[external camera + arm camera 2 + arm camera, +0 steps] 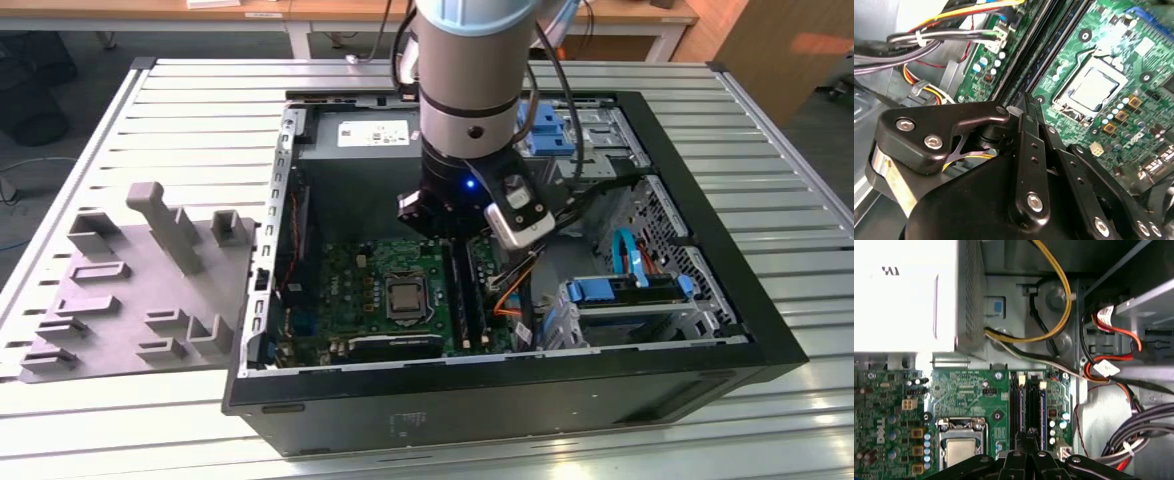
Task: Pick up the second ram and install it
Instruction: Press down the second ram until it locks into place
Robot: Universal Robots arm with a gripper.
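Hovering over glossy green motherboard (pixel 969 395); black metal gripper (pixel 1030 432) pinched closed above long RAM slots (pixel 1026 407).

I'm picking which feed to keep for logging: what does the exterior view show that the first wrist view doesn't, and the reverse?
Exterior view alone: the whole open computer case on the slatted table, the grey foam tray at that view's left, the arm, blue drive brackets.
First wrist view alone: the yellow cable looping beside the white power supply.
Both: the motherboard, CPU socket, RAM slots.
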